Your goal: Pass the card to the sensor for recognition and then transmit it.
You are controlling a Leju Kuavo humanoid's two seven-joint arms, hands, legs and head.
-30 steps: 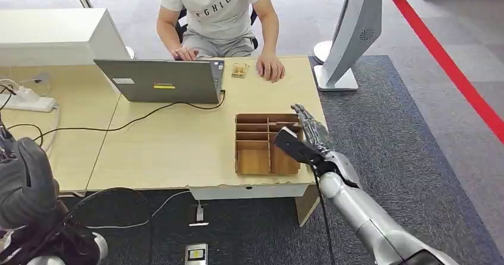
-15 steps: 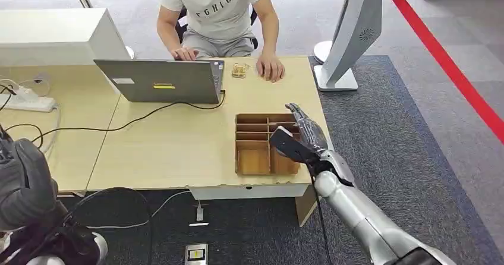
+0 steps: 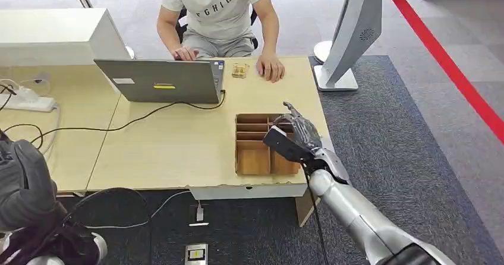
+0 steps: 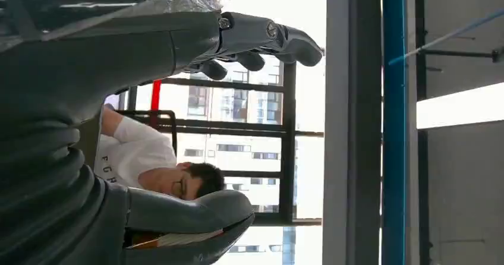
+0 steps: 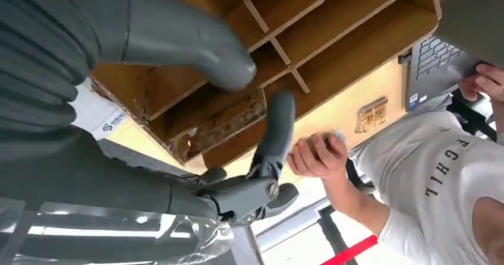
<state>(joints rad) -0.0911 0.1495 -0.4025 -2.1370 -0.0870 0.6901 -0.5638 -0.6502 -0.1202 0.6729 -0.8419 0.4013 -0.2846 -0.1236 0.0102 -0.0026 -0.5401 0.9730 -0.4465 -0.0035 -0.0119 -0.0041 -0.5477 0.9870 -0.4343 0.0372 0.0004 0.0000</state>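
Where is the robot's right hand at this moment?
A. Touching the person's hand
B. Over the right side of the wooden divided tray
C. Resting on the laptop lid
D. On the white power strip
B: in the head view the right hand sits over the right part of the wooden divided tray, and the right wrist view shows its fingers over the tray's compartments.

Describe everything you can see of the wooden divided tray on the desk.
The wooden tray looks like plain brown board, split by thin dividers into several narrow slots and larger compartments. It lies flat on the pale desk near its front right corner. The right hand hovers over its right side with fingers apart; contact is unclear.
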